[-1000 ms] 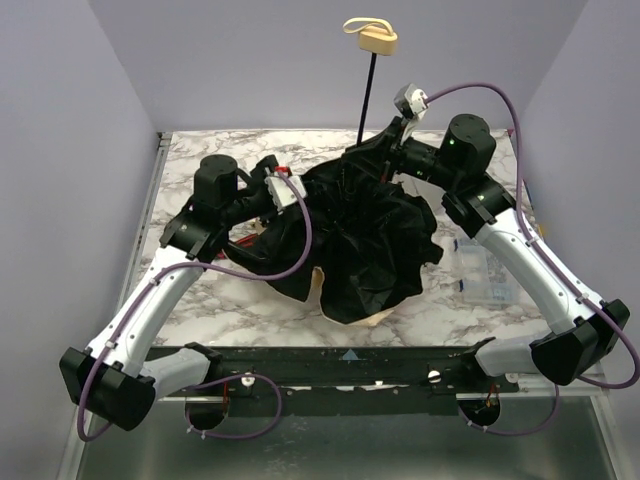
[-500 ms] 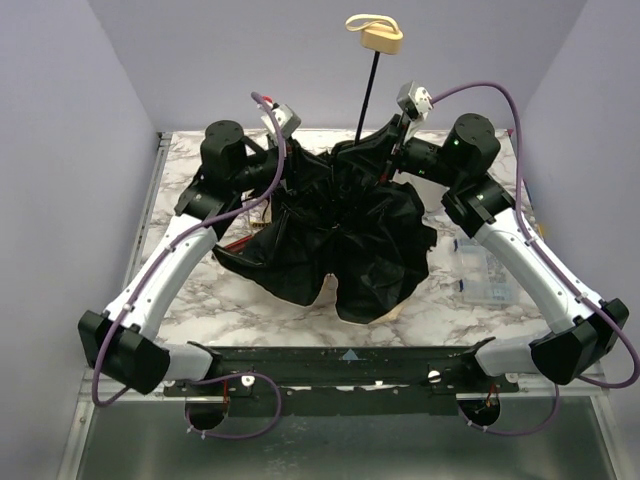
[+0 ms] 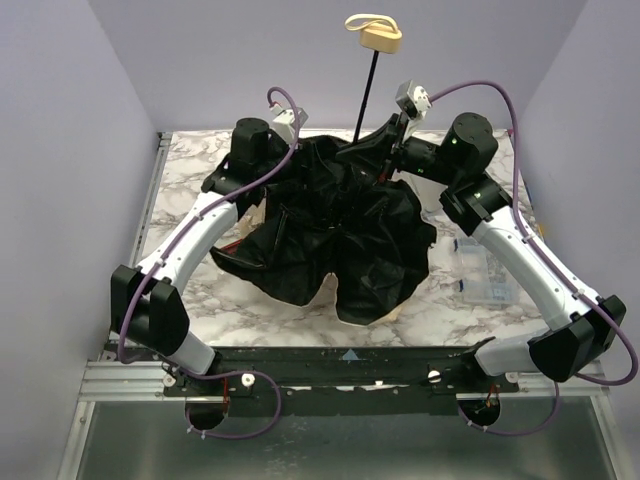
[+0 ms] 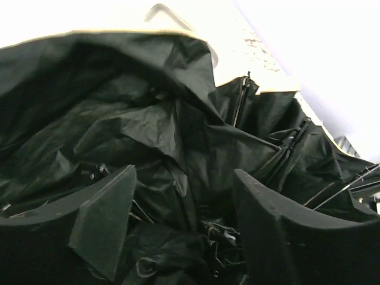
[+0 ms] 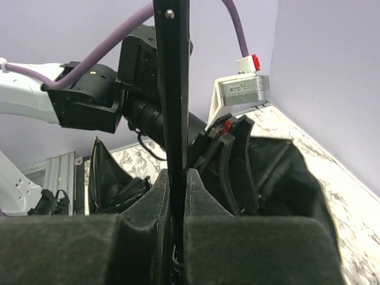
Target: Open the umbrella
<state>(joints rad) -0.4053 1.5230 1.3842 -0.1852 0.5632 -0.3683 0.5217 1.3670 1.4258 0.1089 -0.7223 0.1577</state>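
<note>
my right gripper [image 5: 176,199] is clamped on the umbrella [image 3: 340,240], squeezing its slim black shaft [image 5: 172,89] between two soft, dark, matte pads [image 5: 202,202] that press flat on either side of the rod. from the overhead view the shaft rises at a slight tilt from the far side of the table [image 3: 200,300] and ends in a small rounded beige knob [image 3: 380,38], high against the lilac wall [image 3: 200,60].

the canopy lies upside down on the white, grey-veined marble top. it is a wide, crumpled heap of thin black lining, slack and creased rather than stretched. slivers of the peach outer fabric peek out at its near edge. thin black metal ribs [image 4: 285,148] run through the folds in straight lines.

my left gripper [image 4: 184,225] is open near the middle of the heap, toward its back. its blocky, foam-faced fingers [image 4: 104,219] are spread apart over the lining. loose folds lie in the gap, and i see nothing pinched between them.

a clear plastic box [image 3: 485,275] sits on the table to the right, apart from the fabric.
</note>
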